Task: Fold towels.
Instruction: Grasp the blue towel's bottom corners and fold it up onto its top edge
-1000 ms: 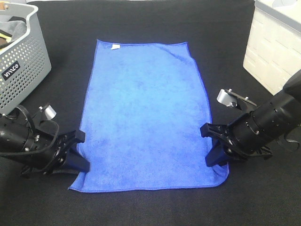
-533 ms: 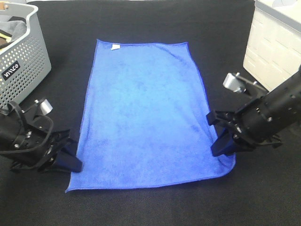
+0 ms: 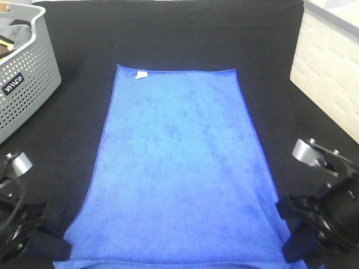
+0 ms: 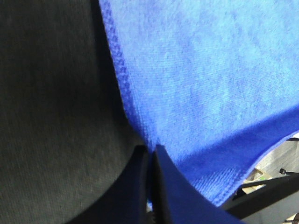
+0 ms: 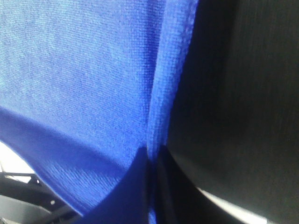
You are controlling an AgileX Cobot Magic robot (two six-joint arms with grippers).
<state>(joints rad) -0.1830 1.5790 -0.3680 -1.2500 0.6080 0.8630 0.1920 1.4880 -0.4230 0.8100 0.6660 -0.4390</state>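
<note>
The royal-blue towel (image 3: 179,168) lies lengthwise on the black table, its white tag (image 3: 141,74) at the far edge and its near edge at the very front of the exterior high view. My left gripper (image 3: 56,247) is shut on the towel's near left corner. The left wrist view shows the left gripper (image 4: 150,153) pinching the stitched hem of the towel (image 4: 210,84). My right gripper (image 3: 291,249) is shut on the near right corner. In the right wrist view, the right gripper (image 5: 152,157) clamps a fold of the towel (image 5: 84,70). The corners look raised off the table.
A grey perforated basket (image 3: 28,84) with items inside stands at the far left. A white quilted box (image 3: 331,61) sits at the far right. Black table cloth (image 3: 179,33) surrounds the towel.
Both grippers have closed on the near corners and pulled back toward the front edge. The whole towel has slid forward with them and stretched flatter.
</note>
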